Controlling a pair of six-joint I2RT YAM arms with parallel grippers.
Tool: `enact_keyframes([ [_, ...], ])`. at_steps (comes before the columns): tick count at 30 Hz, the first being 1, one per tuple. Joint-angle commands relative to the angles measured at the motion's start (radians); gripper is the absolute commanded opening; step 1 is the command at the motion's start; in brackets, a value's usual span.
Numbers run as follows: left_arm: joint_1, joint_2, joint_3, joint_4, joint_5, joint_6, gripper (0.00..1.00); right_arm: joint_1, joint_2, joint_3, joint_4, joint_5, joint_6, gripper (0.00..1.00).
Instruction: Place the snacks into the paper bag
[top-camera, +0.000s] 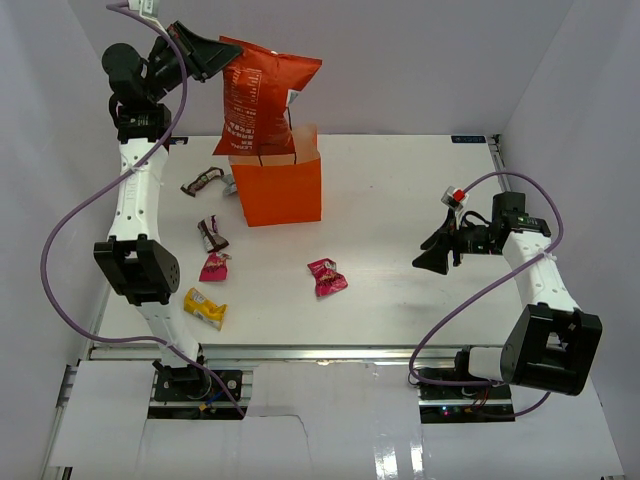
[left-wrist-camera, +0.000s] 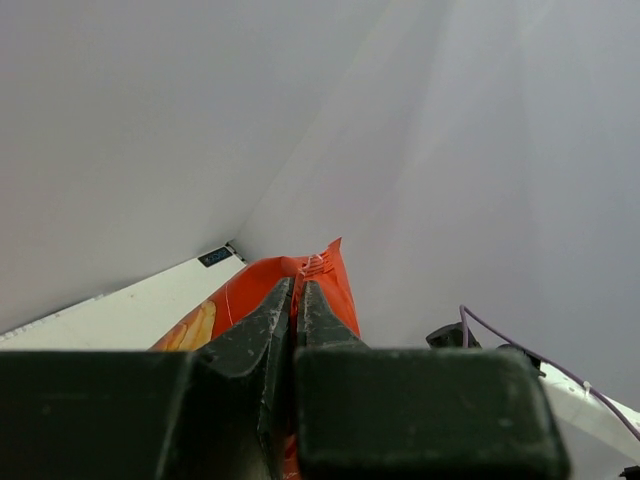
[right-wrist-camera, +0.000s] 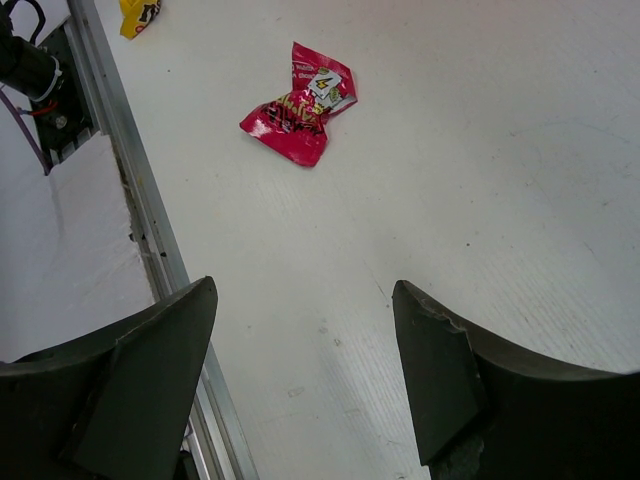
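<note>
"Left gripper (left-wrist-camera: 298, 292) first: how were its jaws?"

"Pinched shut on the top seam of the red chip bag (top-camera: 262, 95). It hung over the orange paper bag (top-camera: 283, 190) near the table's (top-camera: 400, 200) far edge, its lower end at the open mouth."

"And the right gripper (right-wrist-camera: 302, 290)?"

"Jaws wide, holding nothing, low by the right edge. A magenta packet (right-wrist-camera: 298, 105) lay ahead of them, well apart."
</note>
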Motion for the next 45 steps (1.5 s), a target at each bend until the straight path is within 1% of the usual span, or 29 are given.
enact_keyframes([
  [1, 0.000, -0.042, 0.009, 0.036, 0.000, 0.016, 0.00, -0.003, 0.008, -0.007, 0.032, -0.007, 0.018, 0.77],
  [10, -0.025, -0.012, 0.017, 0.035, -0.020, 0.018, 0.00, -0.003, 0.026, -0.004, 0.047, -0.010, 0.035, 0.77],
  [11, -0.060, -0.009, 0.024, 0.035, -0.022, 0.018, 0.00, -0.003, 0.028, -0.002, 0.047, -0.009, 0.035, 0.77],
  [17, -0.102, 0.011, 0.058, 0.030, -0.025, 0.033, 0.00, -0.003, 0.031, -0.005, 0.052, -0.007, 0.035, 0.77],
  [25, -0.141, 0.017, 0.018, -0.008, -0.027, 0.088, 0.00, -0.003, 0.035, -0.004, 0.052, -0.007, 0.036, 0.77],
  [29, -0.143, 0.014, -0.003, -0.016, -0.027, 0.099, 0.00, -0.003, 0.035, -0.007, 0.052, -0.004, 0.036, 0.77],
  [33, -0.143, -0.008, -0.055, -0.022, -0.033, 0.116, 0.00, -0.001, 0.042, -0.007, 0.038, 0.001, 0.026, 0.77],
  [34, -0.143, -0.014, -0.086, -0.025, -0.034, 0.119, 0.02, 0.000, 0.043, -0.002, 0.032, 0.002, 0.019, 0.77],
  [35, -0.141, -0.022, -0.101, -0.027, -0.036, 0.122, 0.07, 0.002, 0.045, -0.001, 0.026, 0.004, 0.012, 0.77],
  [36, -0.141, -0.035, -0.115, -0.027, -0.040, 0.124, 0.16, 0.003, 0.046, 0.001, 0.016, 0.008, 0.004, 0.77],
  [38, -0.141, -0.048, -0.144, -0.031, -0.045, 0.130, 0.28, 0.008, 0.051, 0.007, -0.007, 0.014, -0.019, 0.77],
  [39, -0.141, -0.061, -0.152, -0.034, -0.049, 0.133, 0.39, 0.012, 0.052, 0.010, -0.013, 0.019, -0.025, 0.77],
  [42, -0.141, -0.088, -0.160, -0.062, -0.079, 0.159, 0.52, 0.032, 0.055, 0.019, -0.036, 0.036, -0.044, 0.78],
  [45, -0.141, -0.106, -0.135, -0.154, -0.125, 0.225, 0.59, 0.084, 0.054, 0.028, -0.030, 0.083, -0.024, 0.77],
])
